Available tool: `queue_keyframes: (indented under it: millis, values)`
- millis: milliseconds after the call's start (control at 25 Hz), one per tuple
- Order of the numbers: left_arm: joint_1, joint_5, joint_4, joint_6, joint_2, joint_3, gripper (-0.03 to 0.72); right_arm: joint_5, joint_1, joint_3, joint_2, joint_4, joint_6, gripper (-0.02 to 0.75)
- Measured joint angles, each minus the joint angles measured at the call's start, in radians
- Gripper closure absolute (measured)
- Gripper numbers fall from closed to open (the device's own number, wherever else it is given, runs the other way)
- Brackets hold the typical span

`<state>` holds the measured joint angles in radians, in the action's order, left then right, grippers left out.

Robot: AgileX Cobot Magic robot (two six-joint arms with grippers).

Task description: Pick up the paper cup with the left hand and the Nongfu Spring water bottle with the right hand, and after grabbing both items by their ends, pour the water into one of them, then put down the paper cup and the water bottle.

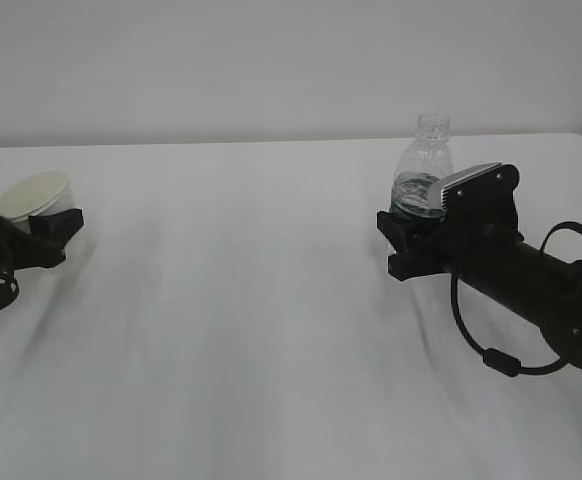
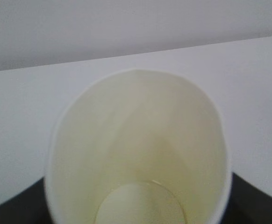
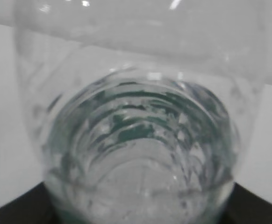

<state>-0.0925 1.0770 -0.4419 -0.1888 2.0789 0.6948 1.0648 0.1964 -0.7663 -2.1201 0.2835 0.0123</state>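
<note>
Left hand [image 1: 56, 228]: at the far left edge of the exterior view, low over the table [image 1: 271, 330]. Its jaws stand on either side of the lower part of the paper cup [image 1: 37, 198], and dark jaw parts flank the cup's base in the left wrist view. Whether the jaws actually press the cup wall cannot be told from these pictures. The cup leans, mouth turned toward the camera, so it is either lifted or tipped in the jaws; contact with the table is hidden.

Right hand [image 1: 411, 240]: on the right of the exterior view, low, with its jaws closed around the lower part of the water bottle [image 1: 423, 165]. The bottle stands upright, neck uppermost, no cap on it. Whether its base rests on the table is hidden behind the gripper. The two hands are well apart, one at each side of the table.

Progress, as judged: the bottle is gripped at its lower end; the cup is between the jaws, grip unconfirmed. Pouring has not been done, and both items remain to be brought together, tilted and then set down.

Contents:
- Paper cup [image 2: 138, 154]: the left wrist view looks straight into it; the cream inner wall and round bottom look dry and bare. No liquid is seen.
- Water bottle [image 3: 140, 140]: the right wrist view shows water [image 3: 140, 186] in the lower part, its surface well below the shoulder. The green band shows through the clear ribbed wall.
</note>
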Motion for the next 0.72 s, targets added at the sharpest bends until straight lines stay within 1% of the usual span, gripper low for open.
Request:
queue_keyframes:
  millis: [480, 720]
  values:
    - [0.000, 0.000, -0.270, -0.104, -0.027, 0.000, 0.213, 0.000, 0.000, 0.000, 0.000, 0.090, 0.000, 0.316]
    - [0.000, 0.012, -0.381, -0.128, -0.031, 0.000, 0.215, 0.000, 0.000, 0.000, 0.000, 0.133, 0.000, 0.316]
